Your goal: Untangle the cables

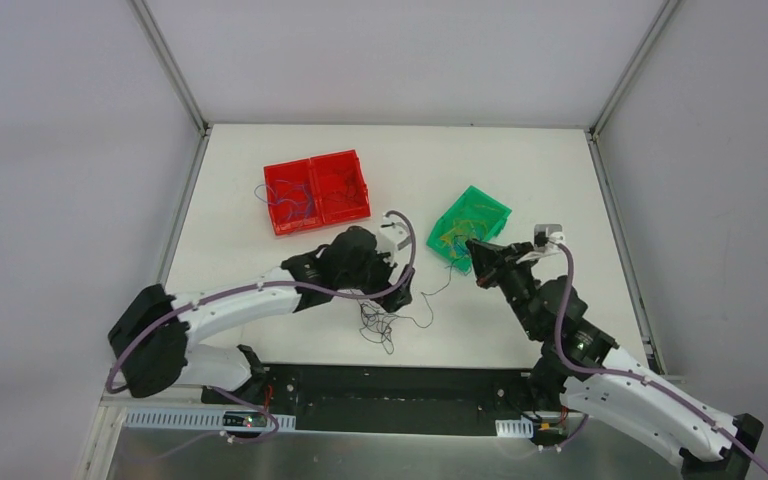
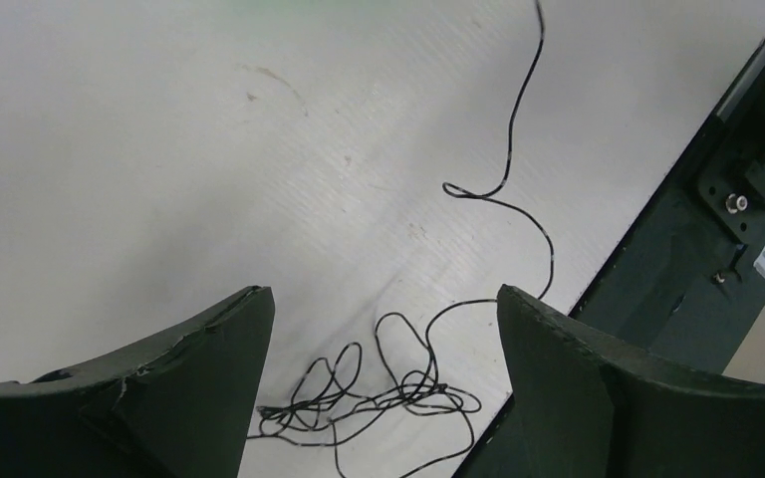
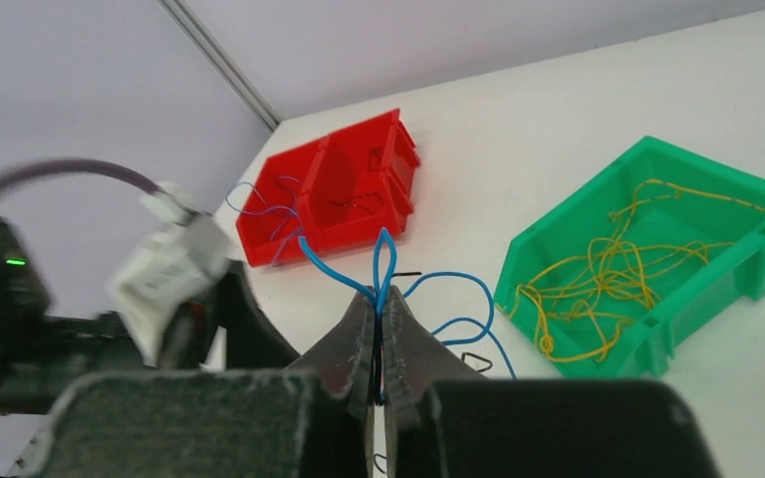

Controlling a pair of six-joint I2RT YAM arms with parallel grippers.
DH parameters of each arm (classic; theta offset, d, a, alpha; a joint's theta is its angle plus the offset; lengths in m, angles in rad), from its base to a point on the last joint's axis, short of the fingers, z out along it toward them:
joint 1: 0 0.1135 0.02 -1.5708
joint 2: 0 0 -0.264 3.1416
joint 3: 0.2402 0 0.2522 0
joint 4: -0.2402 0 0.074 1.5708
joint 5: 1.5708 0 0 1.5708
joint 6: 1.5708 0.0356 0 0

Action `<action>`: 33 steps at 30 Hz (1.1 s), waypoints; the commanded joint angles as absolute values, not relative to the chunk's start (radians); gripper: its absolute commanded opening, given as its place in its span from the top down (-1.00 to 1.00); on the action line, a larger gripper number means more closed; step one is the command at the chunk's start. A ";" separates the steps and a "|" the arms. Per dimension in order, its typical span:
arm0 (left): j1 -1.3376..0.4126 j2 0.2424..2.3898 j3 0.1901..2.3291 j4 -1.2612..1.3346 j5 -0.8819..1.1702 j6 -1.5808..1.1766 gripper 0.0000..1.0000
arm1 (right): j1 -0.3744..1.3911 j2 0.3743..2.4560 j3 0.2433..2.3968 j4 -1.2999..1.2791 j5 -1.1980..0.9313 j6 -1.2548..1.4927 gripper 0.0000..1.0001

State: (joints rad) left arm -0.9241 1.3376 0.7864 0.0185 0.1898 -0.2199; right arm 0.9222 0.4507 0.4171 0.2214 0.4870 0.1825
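Fingers of the right gripper pressed together on a loop of blue wire, held aloft at the near end of the green bin, which holds yellow wires. Left gripper spread wide and empty above a black tangle lying on the table close to its near edge. Risk: the blue strand may be caught among others, so a pull could drag them along; a careless sweep could push the black tangle off the edge
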 commanded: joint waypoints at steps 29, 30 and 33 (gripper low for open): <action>-0.933 1.430 0.849 -0.283 -0.008 -0.165 0.34 | 0.918 0.840 0.660 0.039 0.247 0.156 0.21; -0.933 1.438 0.854 -0.284 -0.003 -0.164 0.62 | 0.919 0.865 0.678 0.023 0.210 0.148 -0.03; -0.932 1.399 0.846 -0.287 -0.037 -0.174 1.00 | 0.917 0.937 0.730 -0.052 0.113 0.130 -0.44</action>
